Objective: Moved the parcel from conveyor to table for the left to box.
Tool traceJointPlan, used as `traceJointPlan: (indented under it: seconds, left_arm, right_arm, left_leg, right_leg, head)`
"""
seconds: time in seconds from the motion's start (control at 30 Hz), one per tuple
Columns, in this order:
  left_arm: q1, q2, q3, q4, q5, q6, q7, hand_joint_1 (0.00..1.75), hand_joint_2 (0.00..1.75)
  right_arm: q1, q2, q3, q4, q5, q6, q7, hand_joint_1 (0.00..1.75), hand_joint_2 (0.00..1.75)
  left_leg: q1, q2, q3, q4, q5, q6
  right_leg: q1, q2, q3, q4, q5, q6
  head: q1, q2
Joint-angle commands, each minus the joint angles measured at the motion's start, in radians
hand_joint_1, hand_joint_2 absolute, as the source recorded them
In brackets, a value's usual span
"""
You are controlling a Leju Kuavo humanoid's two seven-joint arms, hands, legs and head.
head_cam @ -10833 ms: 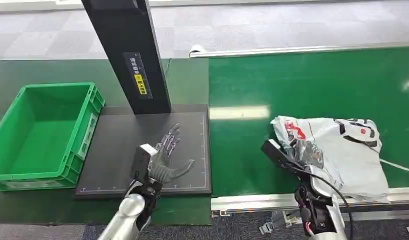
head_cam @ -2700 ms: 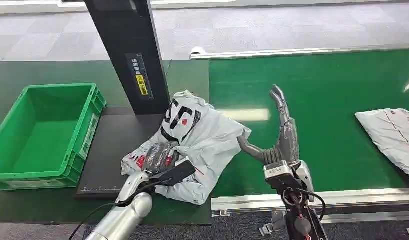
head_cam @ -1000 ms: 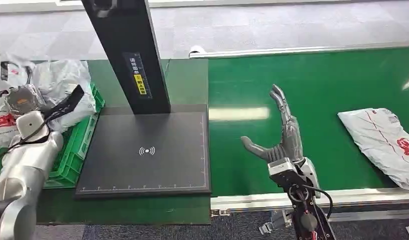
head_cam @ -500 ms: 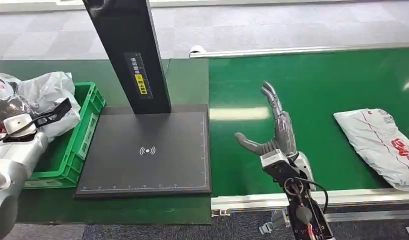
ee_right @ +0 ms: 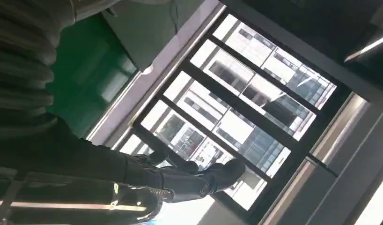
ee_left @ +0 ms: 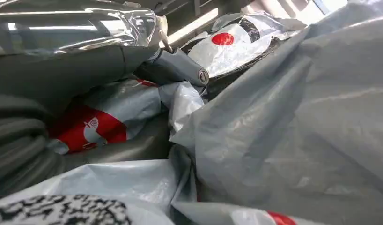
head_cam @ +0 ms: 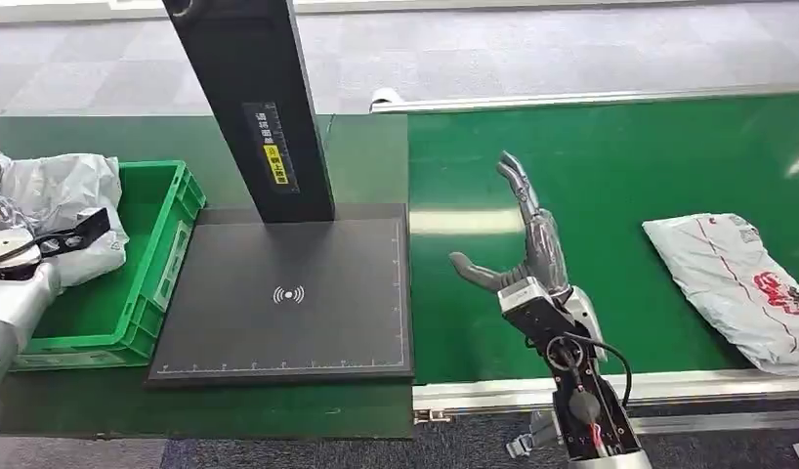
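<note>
We note the left hand gripping the crumpled grey plastic parcel with red and black print over the left part of the green plastic crate. The right hand stands raised with fingers spread, holding nothing, above the green conveyor belt, where a second grey plastic parcel lies well apart.

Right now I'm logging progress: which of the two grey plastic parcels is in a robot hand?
The crumpled grey plastic parcel over the green crate, held by the left robot hand. The other parcel lies untouched on the conveyor.

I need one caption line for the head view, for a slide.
Left robot hand holds a grey parcel over the green crate; right robot hand waits open above the conveyor.
</note>
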Motion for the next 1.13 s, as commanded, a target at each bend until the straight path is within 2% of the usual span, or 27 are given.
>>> traceJointPlan:
  seconds: [0.03,0.1,0.23,0.33,0.43,0.53,0.63,0.67,0.7,0.77,0.83,0.9,0.93,0.97,1.0,1.03,1.07,1.1,1.13]
  left_arm:
    - [-0.031,-0.006,-0.059,0.064,-0.016,0.127,0.004,0.00,1.75]
    - [-0.022,-0.009,-0.037,0.053,-0.016,0.265,-0.020,0.00,1.75]
    - [0.044,-0.038,0.023,-0.010,0.027,0.537,-0.147,0.00,1.75]
    - [0.086,-0.109,0.080,-0.081,0.080,0.667,-0.259,0.00,1.75]
    - [0.184,-0.190,0.172,-0.349,0.129,0.667,-0.394,0.00,1.75]
    - [0.184,-0.190,0.172,-0.349,0.129,0.667,-0.394,0.00,1.75]
    - [0.184,-0.190,0.172,-0.349,0.129,0.667,-0.394,0.00,1.75]
    - [0.218,-0.237,0.237,-0.420,0.211,0.667,-0.520,0.00,1.75]
    - [0.266,-0.332,0.342,-0.525,0.305,0.667,-0.711,0.00,1.75]
    - [0.331,-0.470,0.435,-0.641,0.377,0.667,-0.888,0.00,1.75]
    - [0.368,-0.535,0.450,-0.682,0.411,0.667,-0.961,0.00,1.75]
    - [0.409,-0.584,0.396,-0.695,0.549,0.667,-1.028,0.00,1.75]
    - [0.439,-0.582,0.302,-0.703,0.697,0.646,-1.051,0.00,1.75]
    - [0.482,-0.548,0.156,-0.751,0.876,0.572,-1.020,0.00,1.75]
    - [0.513,-0.535,0.084,-0.794,0.987,0.505,-1.005,0.00,1.75]
    - [0.523,-0.526,0.046,-0.806,1.003,0.527,-0.985,0.00,1.75]
    - [0.553,-0.518,-0.021,-0.829,1.245,0.261,-0.961,0.00,1.75]
    - [0.566,-0.508,-0.060,-0.825,1.281,0.200,-0.965,0.00,1.75]
    - [0.574,-0.493,-0.130,-0.799,1.202,0.252,-0.993,0.00,1.75]
  right_arm:
    - [-0.041,-0.001,0.027,0.069,-0.002,0.000,0.008,0.00,1.75]
    - [-0.032,-0.009,0.031,0.053,-0.008,-0.001,0.012,0.00,1.75]
    - [-0.010,-0.026,0.039,0.037,-0.020,-0.009,0.014,0.00,1.75]
    - [0.007,-0.046,0.045,0.037,-0.034,-0.028,-0.002,0.00,1.75]
    - [0.013,-0.057,0.045,0.033,-0.045,-0.044,-0.008,0.00,1.75]
    - [0.013,-0.057,0.045,0.033,-0.045,-0.044,-0.008,0.00,1.75]
    - [0.013,-0.057,0.045,0.033,-0.045,-0.044,-0.008,0.00,1.75]
    - [0.017,-0.059,0.045,0.026,-0.046,-0.054,-0.009,0.00,1.75]
    - [0.029,-0.067,0.044,0.014,-0.049,-0.066,-0.010,0.00,1.75]
    - [0.045,-0.078,0.040,0.001,-0.052,-0.069,-0.010,0.00,1.75]
    - [0.055,-0.083,0.036,-0.002,-0.052,-0.069,-0.010,0.00,1.75]
    - [0.070,-0.085,0.028,-0.006,-0.053,-0.069,-0.010,0.00,1.75]
    - [0.077,-0.084,0.023,-0.006,-0.059,-0.065,-0.009,0.00,1.75]
    - [0.077,-0.086,0.020,0.004,-0.079,-0.037,-0.001,0.00,1.75]
    - [0.073,-0.087,0.017,0.017,-0.094,-0.016,0.007,0.00,1.75]
    - [0.071,-0.086,0.016,0.025,-0.094,-0.013,0.007,0.00,1.75]
    - [0.057,-0.086,0.018,0.068,-0.147,0.060,0.055,0.00,1.75]
    - [0.040,-0.086,0.022,0.106,-0.162,0.088,0.067,0.00,1.75]
    - [0.018,-0.077,0.029,0.162,-0.180,0.121,0.075,0.00,1.75]
  left_leg:
    - [0.000,0.000,0.001,0.000,0.000,0.000]
    - [0.000,0.000,0.000,0.000,0.000,0.000]
    - [0.000,0.000,0.001,-0.001,0.000,0.000]
    - [-0.001,-0.002,0.003,-0.003,0.001,0.000]
    - [0.000,-0.005,0.000,-0.001,0.001,0.000]
    - [-0.001,-0.006,0.001,-0.001,0.001,0.001]
    - [-0.001,0.001,0.001,0.000,0.000,0.000]
    - [-0.001,0.002,0.001,-0.001,0.000,0.000]
    - [-0.002,0.002,0.001,-0.001,0.000,0.000]
    - [-0.001,-0.003,0.002,-0.003,0.002,0.000]
    - [-0.002,-0.008,0.003,-0.004,0.002,0.001]
    - [-0.002,-0.007,0.003,-0.003,0.002,0.002]
    - [-0.003,-0.005,0.004,-0.003,0.001,0.002]
    - [-0.003,-0.003,0.002,-0.002,0.000,0.002]
    - [-0.003,-0.007,0.002,-0.002,0.001,0.002]
    - [-0.004,-0.001,0.002,-0.001,0.000,0.001]
    - [-0.004,0.002,0.001,-0.001,-0.001,0.002]
    - [-0.005,0.002,0.002,-0.002,-0.001,0.002]
    - [-0.004,0.004,0.003,-0.001,-0.002,0.002]
  right_leg:
    - [0.000,0.000,0.001,0.000,0.000,0.000]
    - [0.000,-0.001,0.000,0.000,0.000,0.000]
    - [0.000,-0.001,0.001,-0.001,0.000,0.000]
    - [0.000,-0.003,0.003,-0.003,0.000,0.000]
    - [0.000,-0.006,0.002,-0.002,0.000,0.000]
    - [-0.001,-0.008,0.002,-0.003,0.000,0.001]
    - [-0.001,-0.001,0.001,-0.001,0.000,0.000]
    - [0.000,-0.001,0.001,-0.002,0.000,0.000]
    - [-0.001,-0.001,0.000,-0.001,0.000,0.000]
    - [-0.001,-0.006,0.003,-0.004,0.000,0.000]
    - [-0.002,-0.011,0.005,-0.006,0.000,0.001]
    - [-0.002,-0.009,0.005,-0.006,0.000,0.002]
    - [-0.003,-0.008,0.005,-0.006,0.000,0.002]
    - [-0.003,-0.005,0.004,-0.003,0.000,0.002]
    - [-0.003,-0.008,0.005,-0.005,0.000,0.002]
    - [-0.003,-0.002,0.002,-0.003,0.000,0.001]
    - [-0.003,0.000,0.001,-0.003,0.001,0.002]
    - [-0.004,-0.002,0.002,-0.003,0.000,0.002]
    - [-0.004,0.001,0.001,-0.003,0.001,0.001]
  head:
    - [0.000,0.000]
    - [0.000,0.000]
    - [0.000,0.000]
    - [-0.001,0.000]
    - [0.000,0.000]
    - [0.000,0.000]
    - [0.000,0.000]
    - [0.000,0.000]
    - [-0.001,0.000]
    - [-0.001,0.000]
    - [0.000,0.000]
    - [-0.001,0.000]
    - [0.000,0.000]
    - [0.000,0.000]
    - [0.000,0.000]
    - [0.000,0.000]
    - [-0.001,0.000]
    - [-0.001,0.000]
    - [0.000,0.000]
